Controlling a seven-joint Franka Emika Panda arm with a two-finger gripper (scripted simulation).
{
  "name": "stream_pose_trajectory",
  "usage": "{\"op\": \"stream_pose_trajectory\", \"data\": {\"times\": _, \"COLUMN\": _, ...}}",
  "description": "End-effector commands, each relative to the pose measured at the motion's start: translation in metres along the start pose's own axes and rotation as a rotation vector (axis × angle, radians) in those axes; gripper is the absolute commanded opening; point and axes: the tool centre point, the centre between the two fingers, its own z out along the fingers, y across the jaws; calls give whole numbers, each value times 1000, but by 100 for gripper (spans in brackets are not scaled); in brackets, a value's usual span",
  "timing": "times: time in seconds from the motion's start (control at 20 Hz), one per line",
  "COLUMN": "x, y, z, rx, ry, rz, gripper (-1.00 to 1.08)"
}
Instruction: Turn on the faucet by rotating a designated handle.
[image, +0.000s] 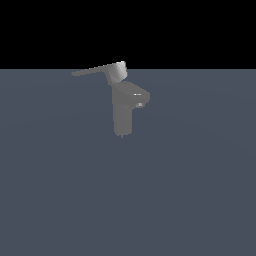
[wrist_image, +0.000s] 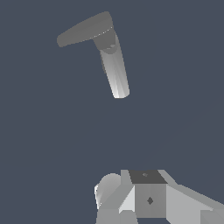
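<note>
The grey blocky faucet (image: 123, 114) stands upright on the dark floor in the exterior view, its stubby spout (image: 140, 99) pointing to that view's right. The handle (image: 95, 70), a long thin flat lever, reaches from the cylindrical cap (image: 117, 71) toward that view's left. The wrist view looks down on the faucet body (wrist_image: 116, 72) and the handle (wrist_image: 83, 30). Only grey parts of my gripper (wrist_image: 148, 192) show at the edge of the wrist view, well apart from the faucet. I cannot make out how the jaws stand. The gripper is out of the exterior view.
A flat dark blue-grey floor (image: 190, 190) spreads around the faucet. A black background lies beyond it.
</note>
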Motion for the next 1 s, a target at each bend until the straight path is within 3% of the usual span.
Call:
{"op": "stream_pose_trajectory", "data": {"times": 0.0, "x": 0, "y": 0, "z": 0, "rx": 0, "ry": 0, "rz": 0, "gripper": -100}}
{"op": "stream_pose_trajectory", "data": {"times": 0.45, "x": 4, "y": -10, "z": 6, "rx": -5, "ry": -5, "rz": 37, "gripper": -100}}
{"op": "stream_pose_trajectory", "data": {"times": 0.95, "x": 22, "y": -45, "z": 29, "rx": -24, "ry": -23, "rz": 165, "gripper": -100}}
